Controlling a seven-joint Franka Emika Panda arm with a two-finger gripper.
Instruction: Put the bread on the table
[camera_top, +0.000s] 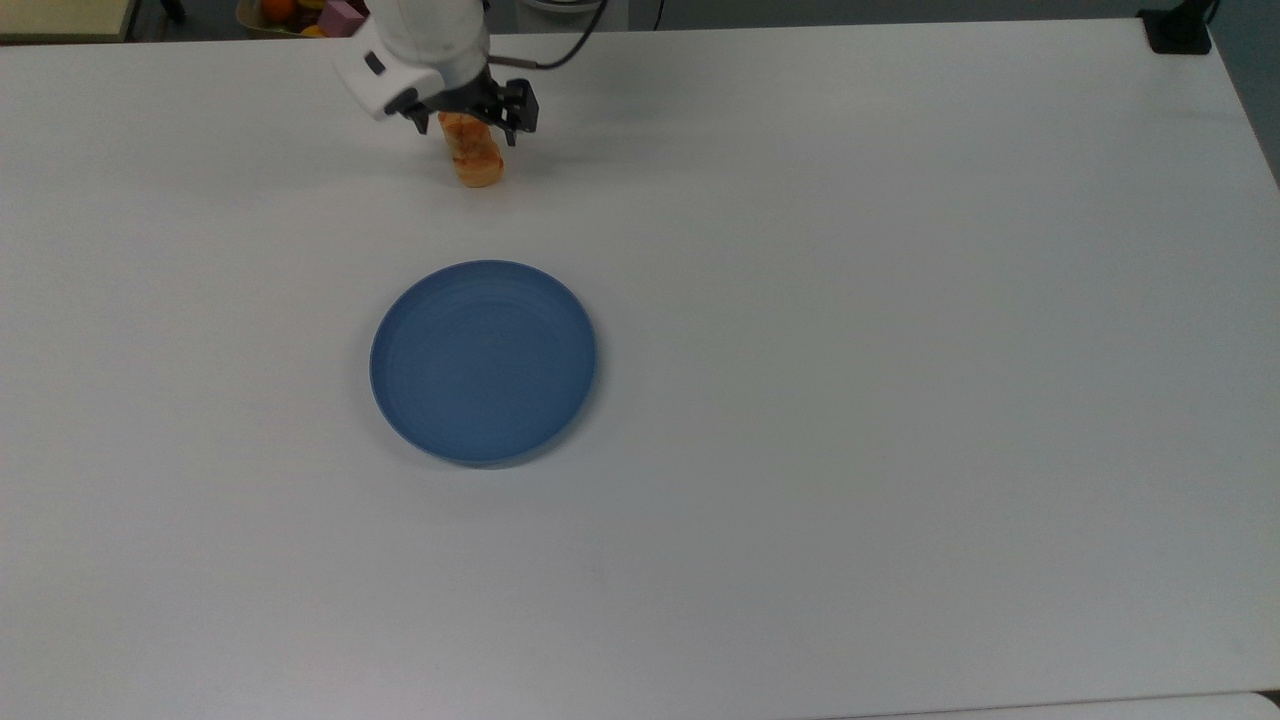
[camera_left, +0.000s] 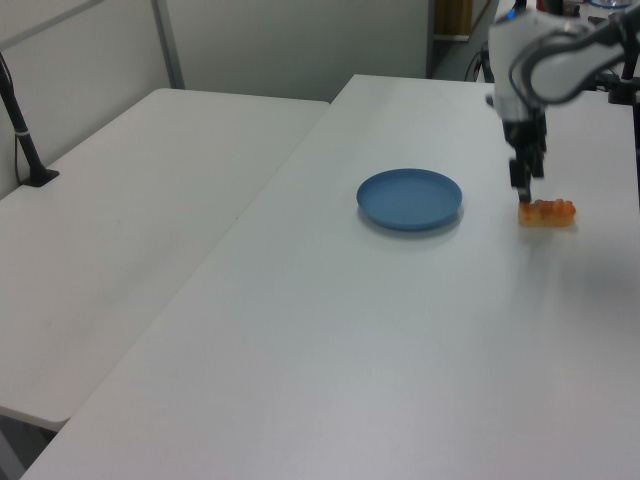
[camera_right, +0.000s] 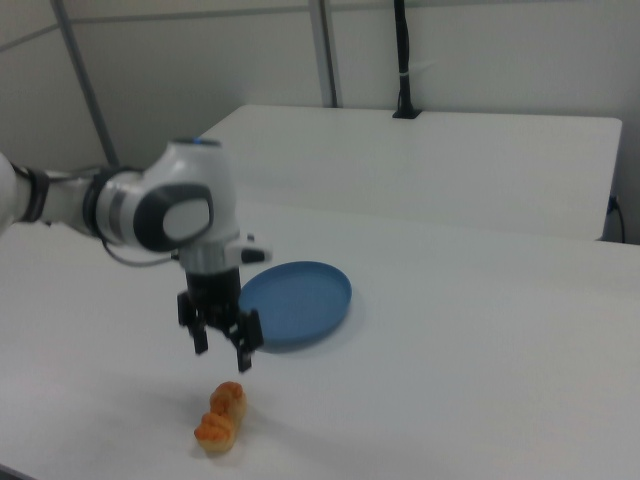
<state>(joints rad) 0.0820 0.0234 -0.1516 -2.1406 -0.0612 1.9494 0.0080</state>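
Gripper (camera_right: 222, 350) hangs above the bread (camera_right: 221, 417), fingers spread apart, gripping nothing, clear gap between the fingertips and the roll. Bread lies flat on the table (camera_top: 900, 350), free of the claw, well apart from the blue plate (camera_top: 484, 362); in the top view it sits beyond the plate, near the table's far edge. Plate has nothing on it.

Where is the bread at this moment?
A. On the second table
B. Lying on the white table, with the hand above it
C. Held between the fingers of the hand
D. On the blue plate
B: the bread lies on the table, and the open hand hangs above it, clear of the blue plate.
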